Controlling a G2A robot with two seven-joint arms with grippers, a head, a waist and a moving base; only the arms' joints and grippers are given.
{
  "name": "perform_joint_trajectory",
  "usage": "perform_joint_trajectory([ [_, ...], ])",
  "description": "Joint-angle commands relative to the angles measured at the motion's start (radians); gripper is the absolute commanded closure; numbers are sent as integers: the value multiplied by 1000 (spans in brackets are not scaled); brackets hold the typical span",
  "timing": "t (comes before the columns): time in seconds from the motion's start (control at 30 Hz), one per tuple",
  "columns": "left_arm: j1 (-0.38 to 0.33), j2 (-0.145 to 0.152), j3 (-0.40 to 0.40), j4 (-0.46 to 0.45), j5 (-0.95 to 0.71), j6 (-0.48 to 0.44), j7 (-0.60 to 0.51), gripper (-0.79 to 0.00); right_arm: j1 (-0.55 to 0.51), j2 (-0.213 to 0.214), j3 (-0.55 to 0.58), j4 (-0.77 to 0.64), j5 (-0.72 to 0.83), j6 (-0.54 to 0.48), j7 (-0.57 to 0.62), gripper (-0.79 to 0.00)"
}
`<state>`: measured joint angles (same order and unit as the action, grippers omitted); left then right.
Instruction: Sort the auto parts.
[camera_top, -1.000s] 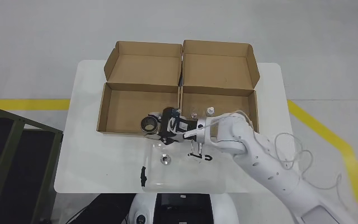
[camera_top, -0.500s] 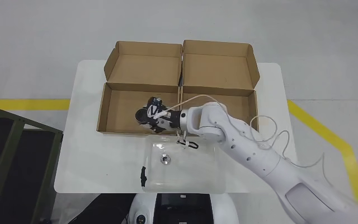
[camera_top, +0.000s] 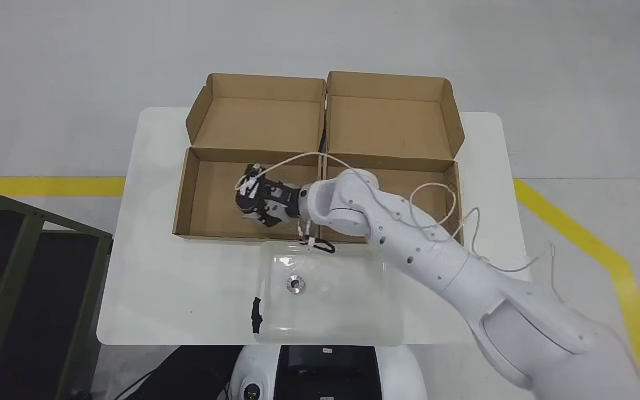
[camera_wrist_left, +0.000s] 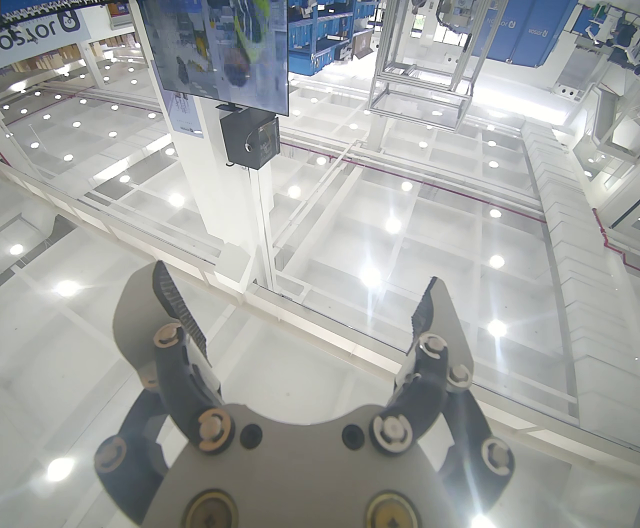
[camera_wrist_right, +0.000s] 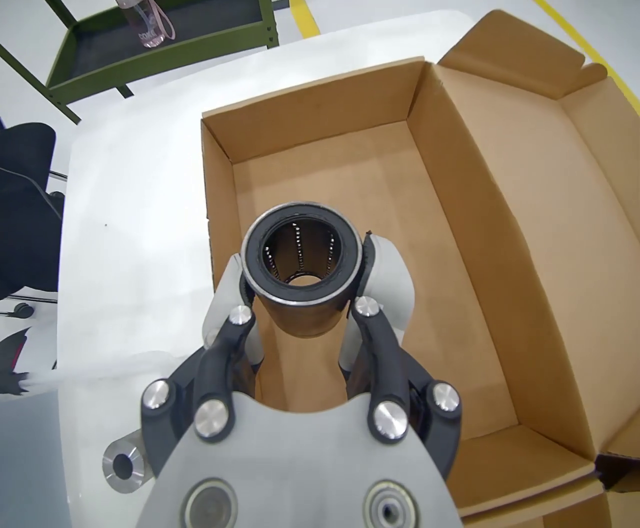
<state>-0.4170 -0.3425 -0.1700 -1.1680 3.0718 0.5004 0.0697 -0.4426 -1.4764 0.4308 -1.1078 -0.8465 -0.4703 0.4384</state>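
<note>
My right gripper (camera_wrist_right: 304, 285) is shut on a black linear bearing (camera_wrist_right: 301, 267), a hollow cylinder with ball rows inside, and holds it over the inside of the left cardboard box (camera_wrist_right: 380, 165). From above, the right gripper (camera_top: 258, 192) and the bearing (camera_top: 246, 188) hang above the middle of the left box (camera_top: 200, 190). A small round metal part (camera_top: 295, 284) lies in the clear tray (camera_top: 385, 320) near the table's front. My left gripper (camera_wrist_left: 300, 310) is open, pointing up at the ceiling, holding nothing.
A second open cardboard box (camera_top: 425, 180) stands to the right of the first, both with lids folded back. A green rack (camera_top: 40, 290) stands left of the white table (camera_top: 150, 280). A yellow floor line (camera_top: 60, 186) runs behind it.
My right arm has swung left and away from the tray, carrying the bearing from above the box's front wall to over the inside of the left box.
</note>
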Motion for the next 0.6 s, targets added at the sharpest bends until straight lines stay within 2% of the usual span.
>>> perform_joint_trajectory([
  [0.0, 0, 0, 0, 0, 0, 0, 0, -785, 11, -18, -12, 37, -3, 4, 7, 0],
  [0.3, 0, 0, 0, 0, 0, 0, 0, -785, 41, -82, -44, 156, -23, -6, 23, 0],
  [0.5, 0, 0, 0, 0, 0, 0, 0, -785, 44, -107, -46, 204, -45, -16, 19, -6],
  [0.57, 0, 0, 0, 0, 0, 0, 0, -785, 42, -111, -43, 215, -51, -22, 19, -129],
])
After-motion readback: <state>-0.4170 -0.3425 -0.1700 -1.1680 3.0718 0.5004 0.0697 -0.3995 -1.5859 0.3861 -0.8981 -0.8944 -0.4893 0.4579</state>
